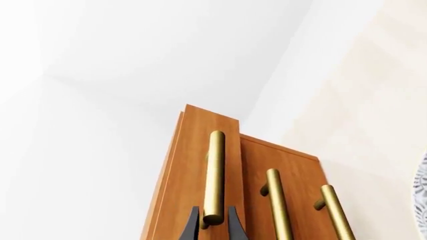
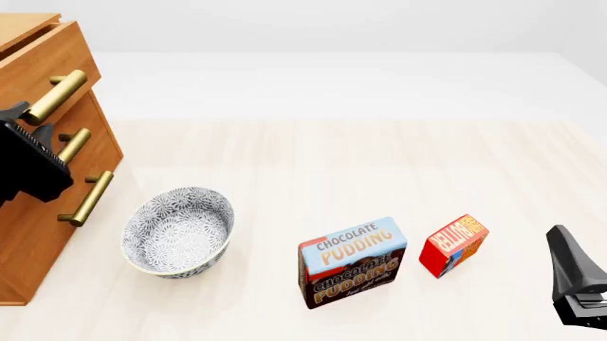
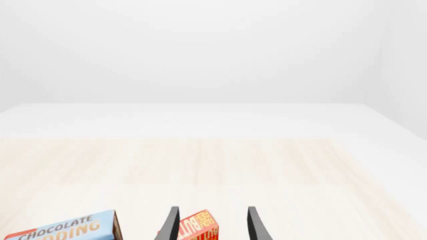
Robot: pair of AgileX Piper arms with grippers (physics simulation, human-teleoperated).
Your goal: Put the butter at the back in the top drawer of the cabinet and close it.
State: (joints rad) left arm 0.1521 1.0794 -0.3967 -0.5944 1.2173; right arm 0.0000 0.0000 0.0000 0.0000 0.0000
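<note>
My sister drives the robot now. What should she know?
Left gripper: fingers on either side of the top drawer's handle, drawer slightly out.
Right gripper: open, empty, butter just ahead, untouched on the table beside the pudding box.
Done: handle reached.
Left: open the drawer fully, put the butter in, close it.

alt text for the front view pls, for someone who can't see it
A wooden cabinet at the left has its top drawer slightly pulled out, the left tool at that drawer's brass handle. On the pale table sit a patterned bowl, a chocolate pudding box and a small red butter box, with the right tool near the butter.
</note>
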